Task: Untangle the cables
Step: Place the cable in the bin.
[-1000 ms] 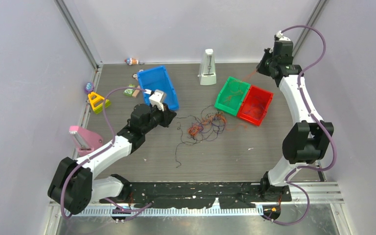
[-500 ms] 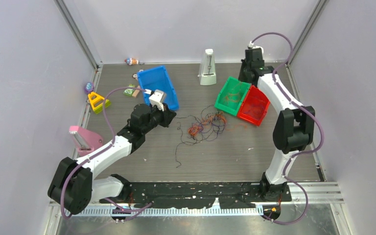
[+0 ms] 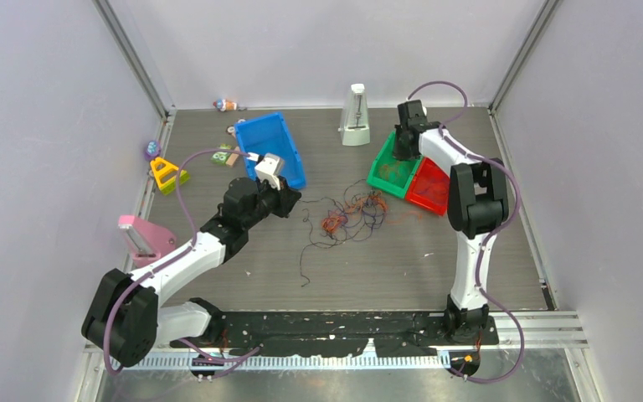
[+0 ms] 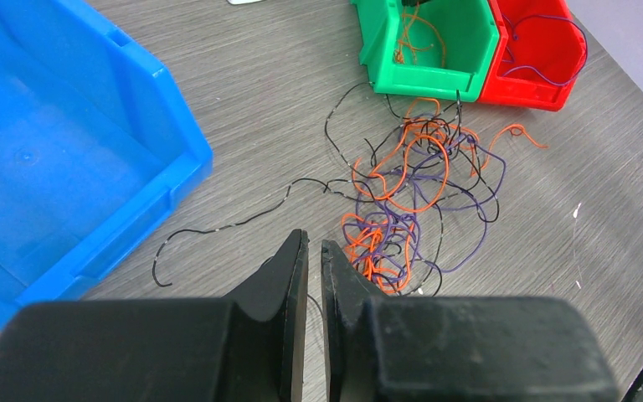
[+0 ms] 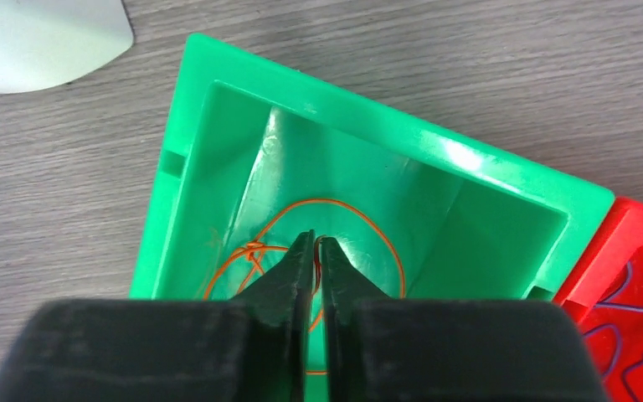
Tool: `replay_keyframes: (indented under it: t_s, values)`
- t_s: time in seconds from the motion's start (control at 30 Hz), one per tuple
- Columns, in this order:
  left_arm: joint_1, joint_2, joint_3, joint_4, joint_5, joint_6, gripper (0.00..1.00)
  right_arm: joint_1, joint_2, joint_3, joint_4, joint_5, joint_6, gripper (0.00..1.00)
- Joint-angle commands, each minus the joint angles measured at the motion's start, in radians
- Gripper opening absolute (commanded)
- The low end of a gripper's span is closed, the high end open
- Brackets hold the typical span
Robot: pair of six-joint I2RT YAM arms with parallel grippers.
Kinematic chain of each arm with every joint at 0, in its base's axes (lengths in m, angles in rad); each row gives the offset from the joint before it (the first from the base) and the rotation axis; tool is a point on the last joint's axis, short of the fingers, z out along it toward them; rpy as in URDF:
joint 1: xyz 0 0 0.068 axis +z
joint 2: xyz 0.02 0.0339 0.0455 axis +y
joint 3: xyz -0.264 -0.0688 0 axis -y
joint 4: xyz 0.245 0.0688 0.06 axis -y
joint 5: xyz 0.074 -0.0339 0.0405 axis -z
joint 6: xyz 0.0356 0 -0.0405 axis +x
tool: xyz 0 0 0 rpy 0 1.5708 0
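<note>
Cables (image 3: 353, 213) lie knotted mid-surface, with bare surface (image 3: 368, 268) nearer and to their left. At far left sits the blue bin (image 3: 272, 149). Off its near right edge, the left pincer (image 4: 315, 247) is closed on nothing. Rightward, the closed right pincer (image 5: 316, 243) is inside the green bin (image 5: 368, 121) above orange strands (image 5: 335, 201); I cannot tell whether it pinches one. The red bin (image 5: 636, 251) touches the green bin's right side.

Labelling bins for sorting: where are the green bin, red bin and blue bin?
green bin (image 5: 385, 130), right wrist view, far rim.
red bin (image 4: 527, 94), left wrist view, front wall.
blue bin (image 4: 42, 159), left wrist view, bare floor.
</note>
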Motion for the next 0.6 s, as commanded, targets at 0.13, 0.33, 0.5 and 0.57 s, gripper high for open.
replay_keyframes:
  t_s: [0.13, 0.33, 0.5, 0.57]
  values:
    - [0.002, 0.002, 0.016, 0.032, -0.007, 0.023, 0.15, 0.005, -0.169, 0.012, 0.023, -0.069, 0.009, 0.35]
    - [0.003, -0.001, 0.014, 0.031, -0.009, 0.023, 0.20, 0.006, -0.372, -0.131, 0.024, -0.073, -0.010, 0.56]
    - [0.001, -0.003, 0.011, 0.035, -0.009, 0.021, 0.26, 0.007, -0.528, -0.296, 0.033, -0.090, -0.028, 0.86]
    - [0.002, -0.003, 0.009, 0.038, -0.009, 0.020, 0.31, 0.008, -0.569, -0.339, 0.033, -0.103, -0.030, 0.90]
